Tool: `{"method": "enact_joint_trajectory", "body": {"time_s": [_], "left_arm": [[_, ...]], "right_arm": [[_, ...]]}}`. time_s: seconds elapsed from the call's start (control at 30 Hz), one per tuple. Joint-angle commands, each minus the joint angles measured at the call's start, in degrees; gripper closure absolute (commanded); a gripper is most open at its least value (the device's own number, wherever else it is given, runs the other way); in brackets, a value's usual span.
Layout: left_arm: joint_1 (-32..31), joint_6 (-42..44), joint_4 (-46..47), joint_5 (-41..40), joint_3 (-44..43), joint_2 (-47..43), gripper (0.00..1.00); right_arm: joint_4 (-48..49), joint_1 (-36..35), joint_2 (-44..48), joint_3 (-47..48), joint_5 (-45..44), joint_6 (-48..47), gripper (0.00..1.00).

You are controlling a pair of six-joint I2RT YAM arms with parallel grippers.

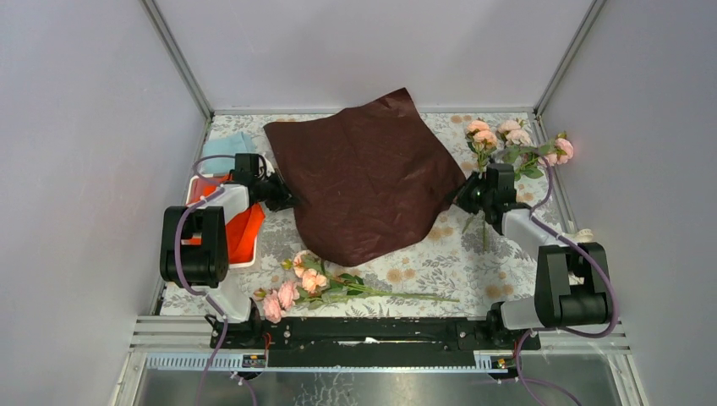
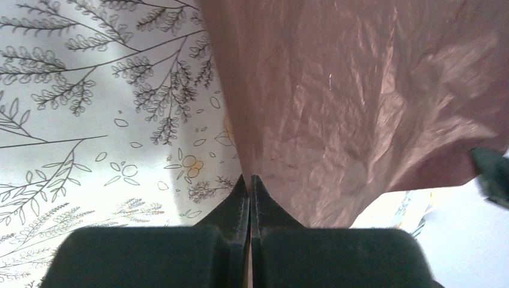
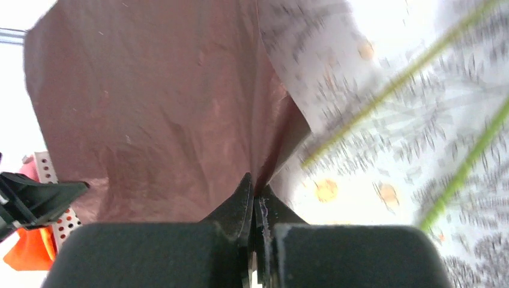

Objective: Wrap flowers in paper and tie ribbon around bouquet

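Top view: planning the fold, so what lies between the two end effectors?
Only the paper, spanning from the left end effector to the right end effector, each shut on an edge; the top view shows it.

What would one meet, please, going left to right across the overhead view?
Bright orange cloth, left gripper, large dark red wrapping paper, right gripper, far bunch of pale pink artificial roses.
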State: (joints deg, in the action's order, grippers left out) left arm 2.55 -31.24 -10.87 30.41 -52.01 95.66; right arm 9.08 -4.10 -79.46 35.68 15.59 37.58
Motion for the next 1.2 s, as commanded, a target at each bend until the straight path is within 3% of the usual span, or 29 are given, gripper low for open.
{"method": "enact_joint_trajectory", "body": {"time_s": [0.0,0.03,0.17,0.3,0.37,0.47,0.57,0.73,0.93,1.17], "left_arm": [[-1.76,4.44,-1.75,-1.51,-0.05,-1.91,1.00],[-2.20,5.38,-2.22,-1.55,-0.29,-1.95,0.98],[-4.12,8.80,-5.97,-1.24,-1.73,-2.13,0.65],[-4.13,12.34,-9.93,-3.56,-4.10,-3.68,0.54],[-4.13,14.62,-12.12,-4.80,-5.08,-4.79,0.49],[-4.13,16.68,-14.59,-6.87,-6.13,-6.55,0.42],[-4.13,17.93,-16.36,-7.87,-6.64,-7.62,0.37],[-4.13,20.09,-19.38,-5.88,-9.87,-8.17,0.35],[-4.13,23.62,-20.14,-6.51,-13.10,-9.32,0.34],[-4.13,27.19,-20.15,-7.64,-13.75,-10.20,0.32]], "right_arm": [[-1.85,-0.38,-3.28,10.02,0.93,-6.38,1.00],[-3.12,-0.38,-4.48,11.81,0.88,-7.62,1.00],[-8.51,-0.24,-8.24,18.76,-2.68,-12.79,1.00],[-13.07,-0.29,-11.65,23.48,-3.66,-15.16,0.98],[-16.11,-0.30,-13.25,25.88,-4.33,-16.52,0.92],[-21.23,-0.29,-14.86,29.57,-8.98,-18.21,0.67],[-23.20,-0.15,-14.13,31.85,-15.98,-20.24,0.50],[-25.04,2.34,-12.58,35.32,-28.22,-22.73,0.40],[-20.12,11.27,-14.15,31.75,-22.58,-17.18,0.42],[-19.32,13.24,-21.83,35.95,-22.47,-17.36,0.51]]}}
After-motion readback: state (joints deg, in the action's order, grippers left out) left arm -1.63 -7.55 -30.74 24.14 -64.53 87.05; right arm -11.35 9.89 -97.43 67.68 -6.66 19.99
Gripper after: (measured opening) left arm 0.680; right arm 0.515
